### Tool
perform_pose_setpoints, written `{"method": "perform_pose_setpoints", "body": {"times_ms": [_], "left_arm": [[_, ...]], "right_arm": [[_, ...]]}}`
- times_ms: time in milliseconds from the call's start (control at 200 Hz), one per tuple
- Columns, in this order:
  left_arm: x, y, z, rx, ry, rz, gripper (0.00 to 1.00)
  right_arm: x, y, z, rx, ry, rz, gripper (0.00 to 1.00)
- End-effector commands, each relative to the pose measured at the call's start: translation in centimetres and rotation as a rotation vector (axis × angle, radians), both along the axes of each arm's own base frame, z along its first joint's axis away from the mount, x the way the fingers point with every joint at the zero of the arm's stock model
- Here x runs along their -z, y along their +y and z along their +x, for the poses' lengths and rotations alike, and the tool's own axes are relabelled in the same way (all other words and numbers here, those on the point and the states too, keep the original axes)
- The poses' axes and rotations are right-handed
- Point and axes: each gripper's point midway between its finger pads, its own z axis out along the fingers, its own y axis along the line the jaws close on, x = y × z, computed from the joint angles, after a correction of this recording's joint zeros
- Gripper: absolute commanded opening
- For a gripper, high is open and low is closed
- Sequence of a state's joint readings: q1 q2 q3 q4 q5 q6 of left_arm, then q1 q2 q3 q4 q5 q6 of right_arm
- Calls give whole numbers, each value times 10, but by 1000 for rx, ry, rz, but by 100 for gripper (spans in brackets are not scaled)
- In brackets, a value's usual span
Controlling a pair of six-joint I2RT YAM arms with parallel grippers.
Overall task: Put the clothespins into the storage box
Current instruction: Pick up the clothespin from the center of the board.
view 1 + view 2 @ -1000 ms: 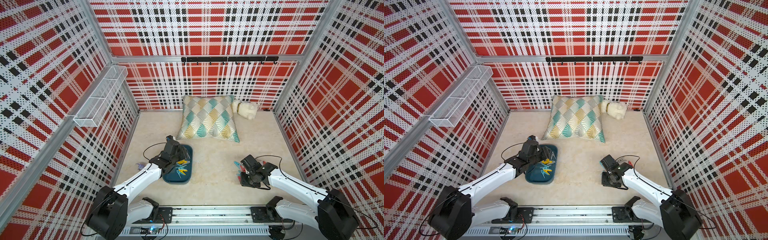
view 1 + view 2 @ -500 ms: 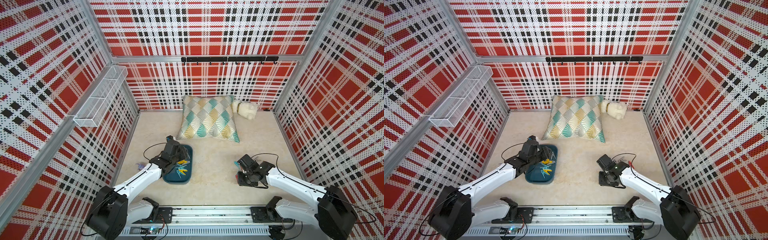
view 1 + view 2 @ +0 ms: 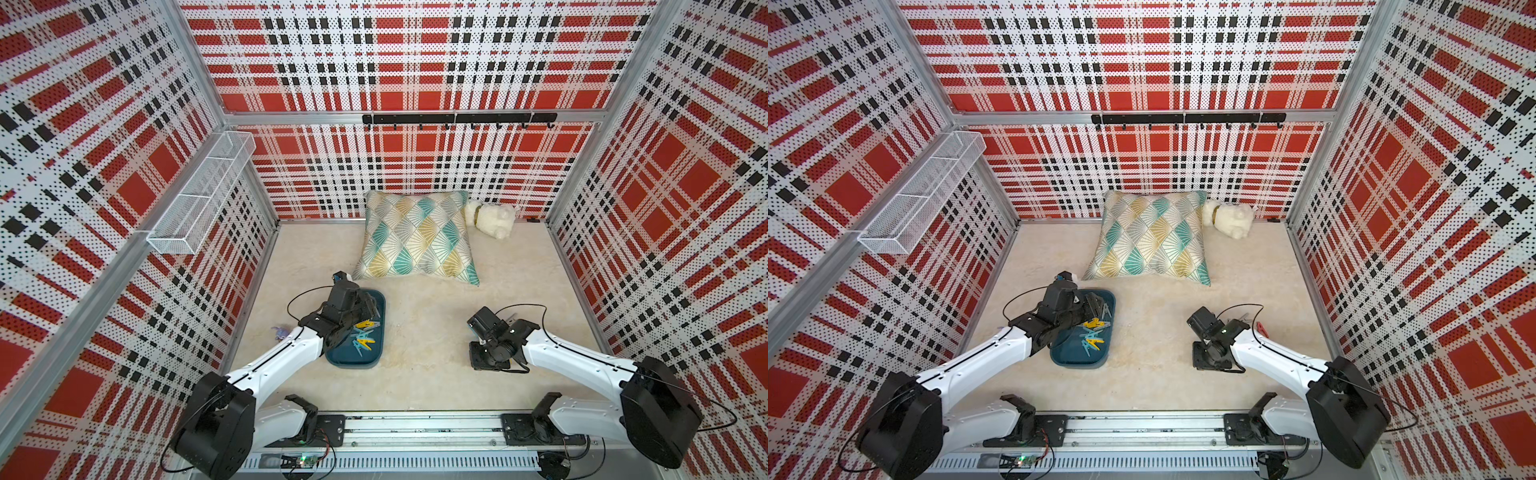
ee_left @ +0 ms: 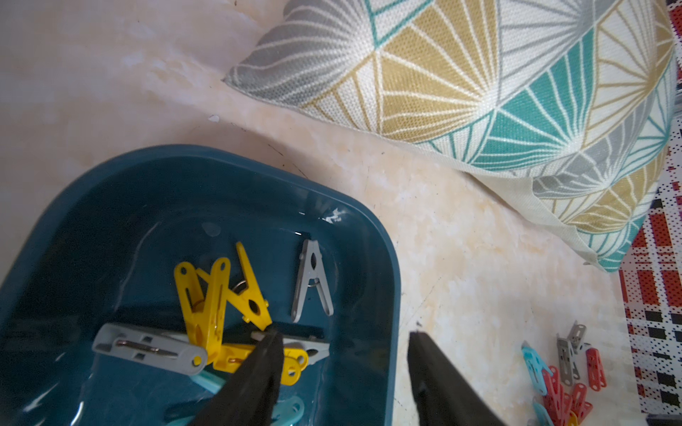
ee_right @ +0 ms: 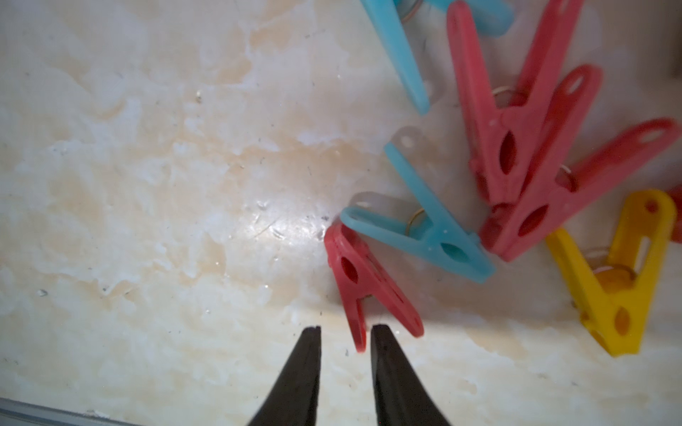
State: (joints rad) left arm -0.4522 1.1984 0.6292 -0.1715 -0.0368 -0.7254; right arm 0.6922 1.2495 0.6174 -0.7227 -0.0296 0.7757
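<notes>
The dark teal storage box (image 3: 353,360) (image 3: 1073,360) lies left of centre on the floor and holds several yellow, teal and grey clothespins (image 3: 365,334) (image 3: 1094,332). My left gripper (image 4: 345,333) hangs open over the box's far end with nothing held. One finger is above the yellow pins (image 4: 217,295) and the other is outside the rim (image 4: 391,265). At the right, my right gripper (image 5: 346,327) points down at the floor, its jaws a narrow gap apart. The tip of a red clothespin (image 5: 365,287) lies in that gap. Teal (image 5: 424,228), pink-red (image 5: 516,147) and yellow (image 5: 620,287) clothespins lie just beyond.
A patterned cushion (image 3: 415,237) and a cream plush toy (image 3: 490,218) lie by the back wall. A white wire basket (image 3: 199,195) hangs on the left wall, and a black hook rail (image 3: 457,118) on the back wall. A small purple thing (image 3: 280,332) lies by the left wall.
My right gripper has shifted a little to the left, covering the loose pins in the top views, and its jaws have narrowed slightly. The left arm has not moved.
</notes>
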Motion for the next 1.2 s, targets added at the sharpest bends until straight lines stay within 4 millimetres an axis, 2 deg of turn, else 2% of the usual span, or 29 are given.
{"method": "perform_pose_setpoints", "body": {"times_ms": [0,120,220,421,631,882,1198], "left_arm": [[-12,-5,2,7,-35,-25,60],[-12,-6,2,11,-34,-30,60],[-15,-10,1,14,-39,-45,60],[-26,-28,-2,44,-55,-120,60],[-33,-54,-6,95,-58,-262,61],[-32,-90,-18,174,-29,-403,62],[-30,-124,-34,261,11,-518,61]], "right_arm": [[8,2,-1,-14,3,-1,29],[13,3,-1,-18,14,-3,26],[13,4,-1,-20,15,0,17],[-6,24,5,-47,-20,68,10],[-34,55,20,-87,-67,185,7],[-66,104,43,-152,-113,350,5],[-89,150,59,-241,-145,442,5]]}}
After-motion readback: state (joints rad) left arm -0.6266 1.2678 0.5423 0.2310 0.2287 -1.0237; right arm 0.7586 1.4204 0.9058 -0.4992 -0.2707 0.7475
